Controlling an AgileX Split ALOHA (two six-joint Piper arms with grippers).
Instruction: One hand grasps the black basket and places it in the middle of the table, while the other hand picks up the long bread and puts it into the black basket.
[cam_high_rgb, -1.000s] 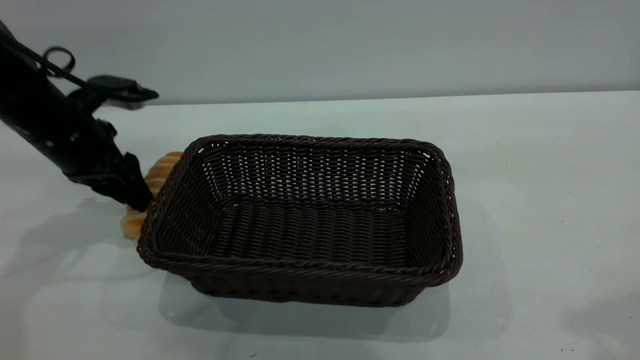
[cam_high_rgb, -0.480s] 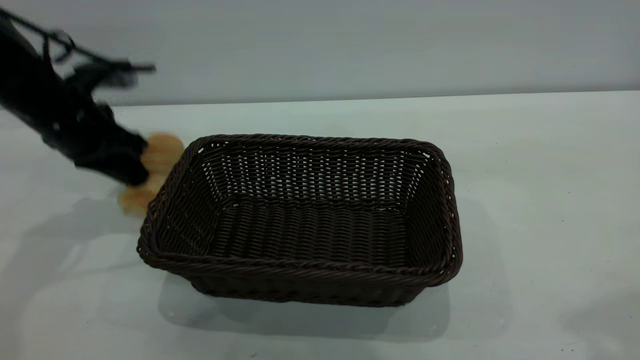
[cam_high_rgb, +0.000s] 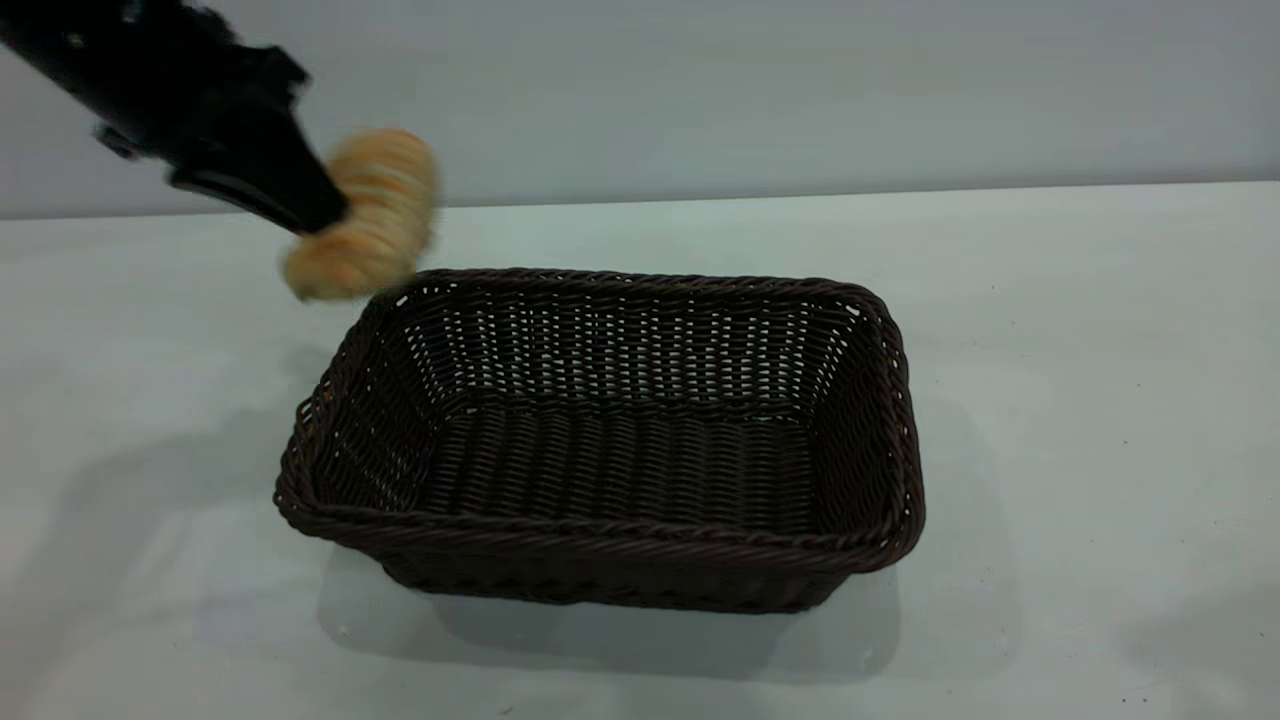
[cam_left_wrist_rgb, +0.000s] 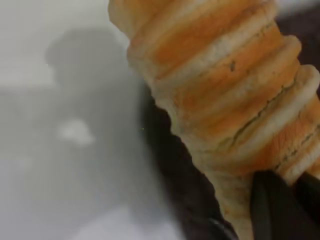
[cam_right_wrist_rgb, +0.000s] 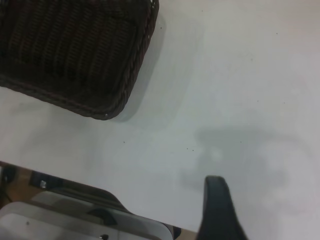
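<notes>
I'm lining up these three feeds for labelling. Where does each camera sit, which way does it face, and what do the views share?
Exterior: in front of the table, looking down at the black basket; the left gripper holds the long bread above the basket's far-left corner.
Left wrist: on the left arm, looking along the bread; a dark fingertip shows.
Right wrist: high over the table, looking down; one finger shows.
Shared: the basket appears in exterior and right wrist.

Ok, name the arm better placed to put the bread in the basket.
Left. The left gripper holds the long bread in the air by the black basket's far-left corner; the right gripper holds nothing.
</notes>
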